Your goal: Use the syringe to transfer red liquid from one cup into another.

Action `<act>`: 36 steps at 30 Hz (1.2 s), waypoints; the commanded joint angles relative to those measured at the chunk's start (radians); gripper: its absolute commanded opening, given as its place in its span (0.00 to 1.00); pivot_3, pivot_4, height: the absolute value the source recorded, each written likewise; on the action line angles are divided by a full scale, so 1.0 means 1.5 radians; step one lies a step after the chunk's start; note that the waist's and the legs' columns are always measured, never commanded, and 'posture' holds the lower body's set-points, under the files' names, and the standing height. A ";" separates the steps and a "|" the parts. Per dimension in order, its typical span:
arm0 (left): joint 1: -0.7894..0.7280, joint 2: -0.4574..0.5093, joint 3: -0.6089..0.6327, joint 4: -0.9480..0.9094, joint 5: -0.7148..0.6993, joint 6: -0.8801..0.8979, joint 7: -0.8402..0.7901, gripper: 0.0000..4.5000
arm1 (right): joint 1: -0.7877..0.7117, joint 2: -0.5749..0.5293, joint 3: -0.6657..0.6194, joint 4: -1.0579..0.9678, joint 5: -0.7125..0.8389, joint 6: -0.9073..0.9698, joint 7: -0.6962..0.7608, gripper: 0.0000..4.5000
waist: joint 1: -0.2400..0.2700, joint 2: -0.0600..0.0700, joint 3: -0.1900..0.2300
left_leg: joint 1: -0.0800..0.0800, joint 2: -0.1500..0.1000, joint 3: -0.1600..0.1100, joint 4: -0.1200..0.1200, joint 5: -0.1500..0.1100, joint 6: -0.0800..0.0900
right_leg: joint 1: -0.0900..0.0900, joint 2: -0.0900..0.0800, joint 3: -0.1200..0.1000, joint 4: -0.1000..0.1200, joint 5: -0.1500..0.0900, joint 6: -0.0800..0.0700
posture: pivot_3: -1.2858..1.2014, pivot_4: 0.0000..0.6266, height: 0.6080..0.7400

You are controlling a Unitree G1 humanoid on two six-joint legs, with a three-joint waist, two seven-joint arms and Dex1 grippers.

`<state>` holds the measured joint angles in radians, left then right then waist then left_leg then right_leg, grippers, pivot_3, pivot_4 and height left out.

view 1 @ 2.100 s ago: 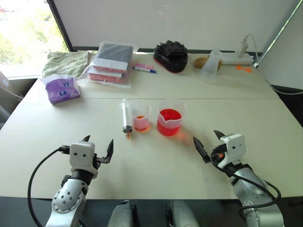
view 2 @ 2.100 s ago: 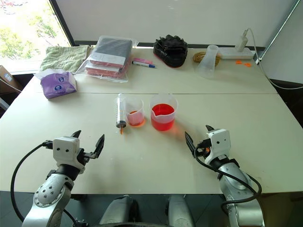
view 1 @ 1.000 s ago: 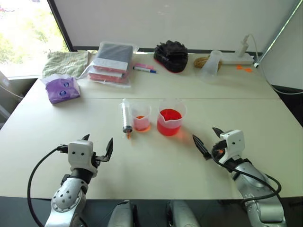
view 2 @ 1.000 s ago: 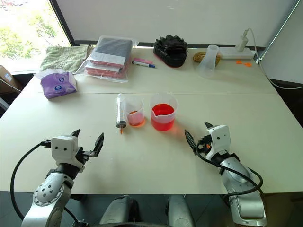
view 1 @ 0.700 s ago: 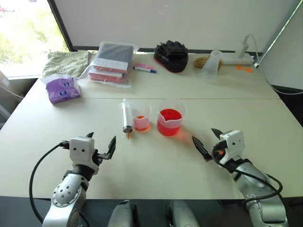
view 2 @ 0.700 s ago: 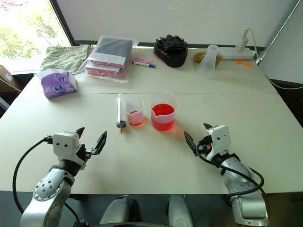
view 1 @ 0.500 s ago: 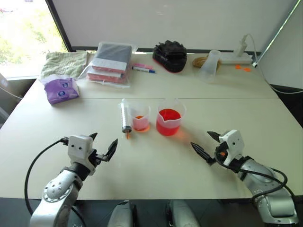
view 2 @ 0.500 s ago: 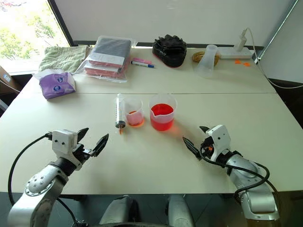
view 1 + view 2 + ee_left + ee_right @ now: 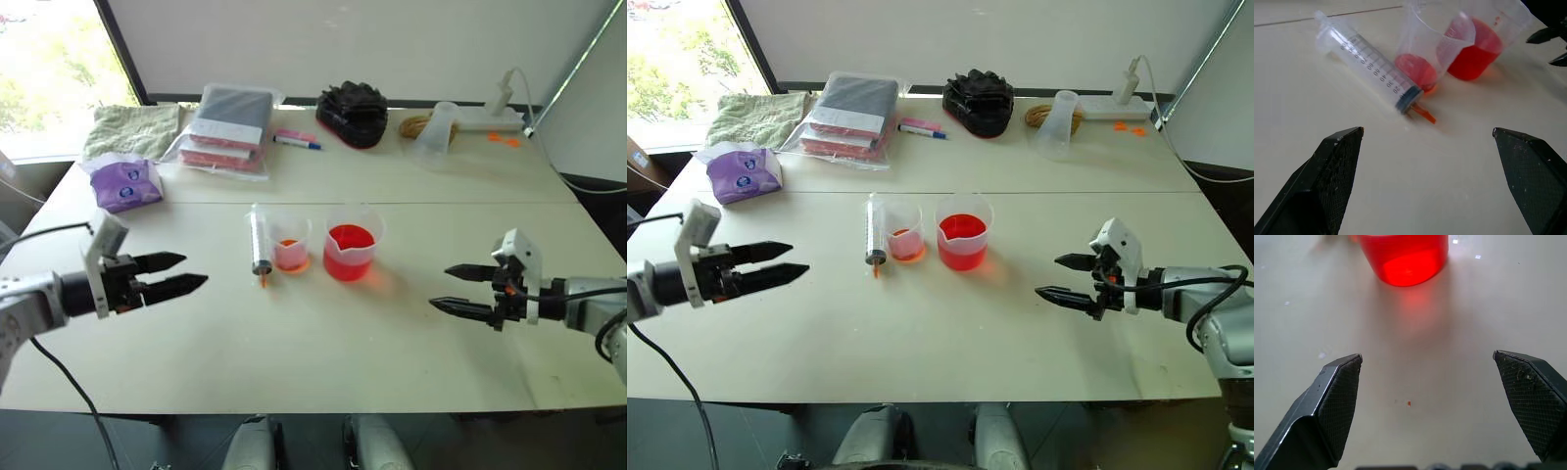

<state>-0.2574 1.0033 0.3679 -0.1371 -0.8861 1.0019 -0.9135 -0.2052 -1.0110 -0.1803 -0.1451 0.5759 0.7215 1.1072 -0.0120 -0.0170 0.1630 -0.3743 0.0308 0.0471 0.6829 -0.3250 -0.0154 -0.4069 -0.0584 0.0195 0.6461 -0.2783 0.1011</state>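
The clear syringe [image 9: 260,240] lies flat on the white table [image 9: 313,343], its orange tip toward me, touching the left side of the small clear cup [image 9: 291,243]. That cup holds a little red liquid. The wider spouted beaker [image 9: 353,242] to its right is about half full of red liquid [image 9: 350,257]. My left gripper [image 9: 194,269] hovers open left of the syringe, pointing right toward it. My right gripper [image 9: 439,288] is open to the right of the beaker, pointing left. In the left wrist view the syringe [image 9: 1371,66] lies ahead between open fingers. The right wrist view faces the beaker [image 9: 1403,259].
Along the far side sit a folded towel [image 9: 132,130], a purple tissue pack [image 9: 125,184], a bagged stack of books [image 9: 230,127], a pink and blue marker [image 9: 297,141], a black bundle [image 9: 353,115], a frosted cup [image 9: 436,132] and a power strip [image 9: 490,119].
Both arms have swung outward and upward from the near table edge. Their grippers have turned from pointing away from me to pointing inward at the cups. Both stay open.
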 commanded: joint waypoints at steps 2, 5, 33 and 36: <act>-0.091 0.013 -0.049 0.047 0.008 0.009 -0.043 0.99 | -0.070 -0.037 0.000 -0.035 0.023 0.024 0.030 1.00 | 0.000 0.000 0.000 | 0.000 0.000 0.000 0.000 0.000 0.000 | 0.000 0.000 0.000 0.000 0.000 0.000 | 0.52 0.24 1.00; -0.153 0.010 -0.113 0.080 0.057 0.004 -0.041 0.99 | -0.133 -0.053 0.018 -0.037 0.016 0.029 0.041 1.00 | 0.000 0.000 0.000 | -0.001 0.000 0.000 0.000 0.000 0.000 | -0.001 0.000 0.000 0.000 0.000 0.000 | 0.52 0.24 1.00; -0.645 -0.340 -0.052 0.568 0.299 0.332 0.439 0.99 | -0.354 -0.016 0.050 -0.128 0.100 0.155 -0.027 1.00 | 0.002 -0.002 0.002 | -0.012 -0.002 0.000 0.002 0.003 -0.005 | -0.013 -0.002 -0.001 0.003 0.001 0.001 | 0.52 0.24 1.00; -0.663 -0.357 -0.051 0.573 0.307 0.348 0.448 0.99 | -0.350 -0.020 0.047 -0.135 0.106 0.157 -0.033 1.00 | 0.002 -0.002 0.002 | -0.012 -0.002 0.000 0.002 0.003 -0.005 | -0.013 -0.003 -0.001 0.003 0.001 0.001 | 0.52 0.24 1.00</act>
<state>-1.2164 0.4648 0.2696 0.7323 -0.4318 1.5162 -0.2508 -0.7219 -1.0307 -0.0656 -0.3193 0.7214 0.9602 1.0637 -0.0089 -0.0198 0.1655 -0.3926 0.0274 0.0470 0.6856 -0.3205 -0.0231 -0.4257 -0.0622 0.0182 0.6509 -0.2773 0.1028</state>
